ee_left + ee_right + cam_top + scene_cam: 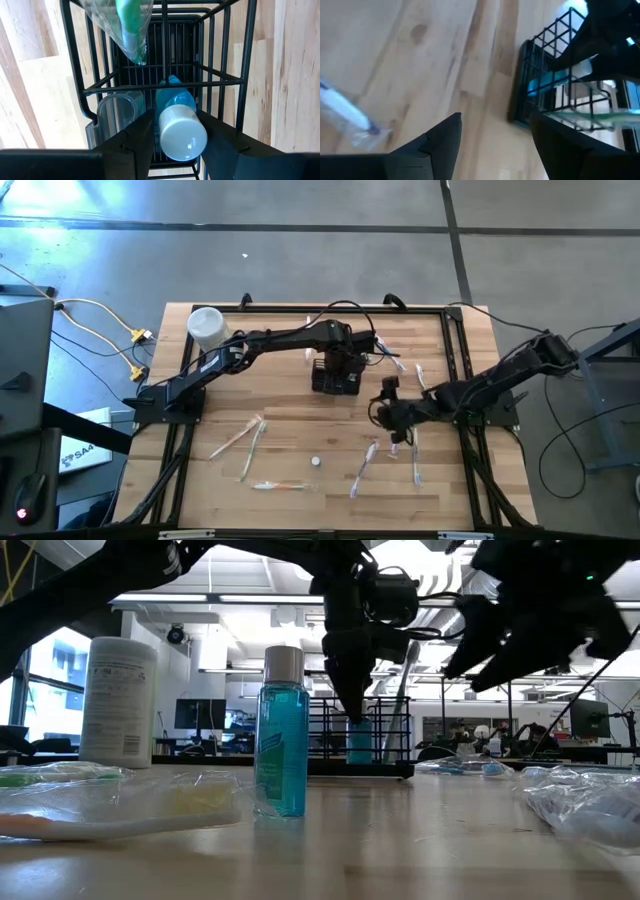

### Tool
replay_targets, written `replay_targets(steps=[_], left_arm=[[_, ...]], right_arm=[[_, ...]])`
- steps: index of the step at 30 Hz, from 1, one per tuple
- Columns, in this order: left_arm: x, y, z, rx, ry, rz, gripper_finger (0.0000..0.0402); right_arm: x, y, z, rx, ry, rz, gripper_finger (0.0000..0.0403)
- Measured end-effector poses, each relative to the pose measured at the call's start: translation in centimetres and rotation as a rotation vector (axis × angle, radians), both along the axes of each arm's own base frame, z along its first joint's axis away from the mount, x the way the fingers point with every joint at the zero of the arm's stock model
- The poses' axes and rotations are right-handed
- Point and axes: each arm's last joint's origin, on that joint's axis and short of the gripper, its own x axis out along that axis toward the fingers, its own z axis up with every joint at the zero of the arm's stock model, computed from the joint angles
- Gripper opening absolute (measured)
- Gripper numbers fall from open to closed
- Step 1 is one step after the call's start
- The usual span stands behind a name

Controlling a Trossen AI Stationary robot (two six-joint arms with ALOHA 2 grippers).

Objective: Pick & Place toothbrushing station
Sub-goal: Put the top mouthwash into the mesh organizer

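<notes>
From above, the left gripper [338,370] hangs directly over the small black wire-mesh caddy [335,381] mid-table. Its wrist view shows its fingers [137,137] clamped on a white-capped blue bottle [179,127] lowered into one compartment; releasing and lifting straight up looks next, wires close on both sides. Beside it, the right gripper [495,145] moves open over bare wood.

Your way into the black wire caddy [335,376] from above is blocked: the left gripper [175,131] sits over it, and a blue bottle [177,117] and a bagged toothbrush [129,27] fill its compartments. Wrapped toothbrushes [362,469] clutter the front; bare table [280,395] lies to the caddy's left.
</notes>
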Motion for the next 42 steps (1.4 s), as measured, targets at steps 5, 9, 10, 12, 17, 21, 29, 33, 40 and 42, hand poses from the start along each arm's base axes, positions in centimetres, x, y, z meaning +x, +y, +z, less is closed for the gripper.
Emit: replay_targets(steps=[5,9,10,12,17,21,29,33,40,42], left_arm=[[0.0,0.0,0.0,-0.001,-0.004,0.0,0.0148],[0.1,0.0,0.0,-0.007,-0.012,-0.002,0.0148],[0.1,0.0,0.0,-0.006,-0.015,-0.002,0.0148],[0.1,0.0,0.0,-0.006,-0.016,-0.002,0.0148],[0.1,0.0,0.0,-0.007,-0.016,-0.001,0.0148],[0.1,0.0,0.0,-0.008,-0.016,0.0,0.0148],[0.1,0.0,0.0,-0.008,-0.014,-0.001,0.0148],[0.2,0.0,0.0,-0.01,-0.017,0.0,0.0148],[0.1,-0.1,0.0,-0.038,-0.019,-0.005,0.0148],[0.2,-0.1,0.0,-0.04,-0.021,-0.007,0.0149]], right_arm=[[0.9,-2.3,0.2,-0.011,-0.023,-0.057,0.0229],[1.3,-3.4,0.5,-0.028,-0.049,-0.057,0.0229],[1.4,-3.5,0.5,-0.026,-0.042,-0.033,0.0229],[1.5,-3.7,0.5,-0.017,-0.033,0.002,0.0229],[2.0,-4.6,0.0,-0.03,-0.021,-0.011,0.0217],[2.6,-5.2,-0.4,-0.046,-0.024,-0.018,0.02],[3.2,-5.5,-1.2,-0.066,-0.012,-0.016,0.0188],[3.2,-5.8,-1.2,-0.056,-0.013,-0.022,0.0188],[3.5,-6.7,-1.5,0.0,-0.004,-0.033,0.0188],[3.5,-6.9,-1.5,0.027,-0.003,-0.031,0.0188]])
